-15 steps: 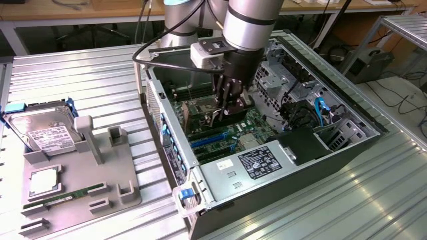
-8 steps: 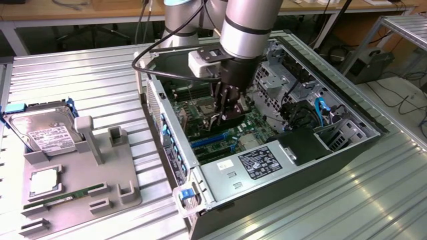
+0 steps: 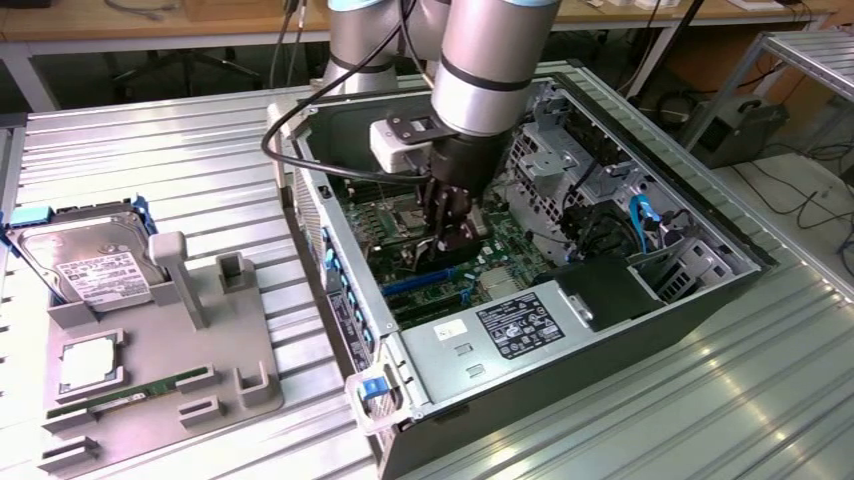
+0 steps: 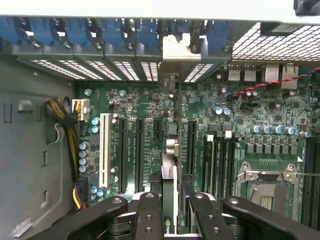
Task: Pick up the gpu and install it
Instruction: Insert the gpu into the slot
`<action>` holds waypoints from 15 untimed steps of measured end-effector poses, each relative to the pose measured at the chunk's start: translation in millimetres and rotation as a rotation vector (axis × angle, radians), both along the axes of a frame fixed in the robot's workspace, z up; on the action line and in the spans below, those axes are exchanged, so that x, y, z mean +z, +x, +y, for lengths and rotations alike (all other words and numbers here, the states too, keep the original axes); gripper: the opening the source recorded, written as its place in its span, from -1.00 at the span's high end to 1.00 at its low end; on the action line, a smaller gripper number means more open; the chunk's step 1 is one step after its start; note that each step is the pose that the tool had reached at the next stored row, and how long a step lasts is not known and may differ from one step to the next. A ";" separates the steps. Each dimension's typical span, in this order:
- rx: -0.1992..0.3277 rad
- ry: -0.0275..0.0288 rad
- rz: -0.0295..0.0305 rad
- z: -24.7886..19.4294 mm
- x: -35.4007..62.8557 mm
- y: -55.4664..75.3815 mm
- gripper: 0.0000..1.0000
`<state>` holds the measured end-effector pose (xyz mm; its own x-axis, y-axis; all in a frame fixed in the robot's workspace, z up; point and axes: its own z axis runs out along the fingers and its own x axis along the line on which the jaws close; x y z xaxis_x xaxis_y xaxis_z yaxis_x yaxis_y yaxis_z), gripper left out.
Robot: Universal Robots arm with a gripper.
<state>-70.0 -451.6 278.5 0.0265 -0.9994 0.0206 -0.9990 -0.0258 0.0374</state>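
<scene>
My gripper (image 3: 446,238) reaches down inside the open computer case (image 3: 694,300), over the green motherboard (image 3: 400,225). It is shut on the gpu (image 4: 169,175), which I see edge-on in the wrist view, running between the two black fingers (image 4: 149,215) toward the case's back wall. The card's silver bracket (image 4: 176,50) stands at the rear slot openings. The card lies along the motherboard between two long black slots (image 4: 139,155). In the exterior view the gpu (image 3: 451,252) is a dark sliver under the fingers. Whether it sits fully in a slot I cannot tell.
A grey fixture (image 3: 234,375) at the exterior view's left holds a silver hard drive (image 3: 87,265), a processor chip (image 3: 87,362) and a narrow green RAM stick (image 3: 134,390). Inside the case are the power supply (image 3: 521,325), drive cage (image 3: 567,150), white slot (image 4: 104,150) and processor socket (image 4: 265,187).
</scene>
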 end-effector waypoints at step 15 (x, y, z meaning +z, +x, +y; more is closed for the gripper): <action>-0.016 0.0002 -0.0002 0.6 -14.1 -4.2 0.47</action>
